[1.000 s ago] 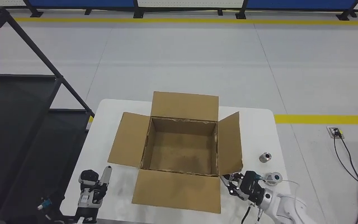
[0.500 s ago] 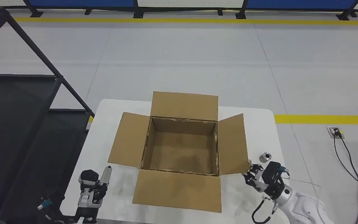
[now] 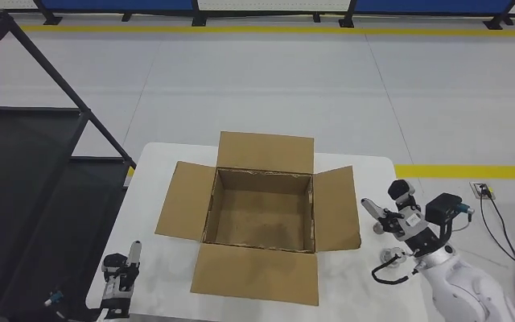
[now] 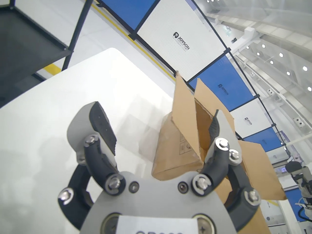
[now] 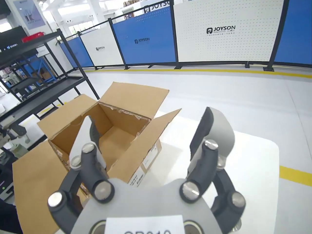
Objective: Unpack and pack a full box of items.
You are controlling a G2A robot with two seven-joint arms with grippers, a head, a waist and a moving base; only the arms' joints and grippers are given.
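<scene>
At the left edge of the top view a black shelf rack [image 3: 48, 185] stands next to the white table [image 3: 370, 173]. Near the table's lower left corner sits the left pincer [image 3: 131, 251], pointing up the frame. Its wrist view shows the two fingers [image 4: 102, 122] spread wide with nothing between them. The table top lies under them and a corner of the box is just ahead. The cardboard box [image 3: 257, 274] stands in the middle of the table with all four flaps folded outward, its brown floor open to view from above. To the right of the box's right flap, over the right part of the table, hangs the right pincer [image 3: 386, 205]. It is near the flap and, as far as the pictures show, apart from it. Its fingers are wide open and hold nothing, and its wrist view looks across them into the box. Just below it in the frame, a small silvery round part [image 3: 392, 258] lies on the table beside the arm. Farther right, a yellow line [image 3: 459, 171] runs across the grey floor.
</scene>
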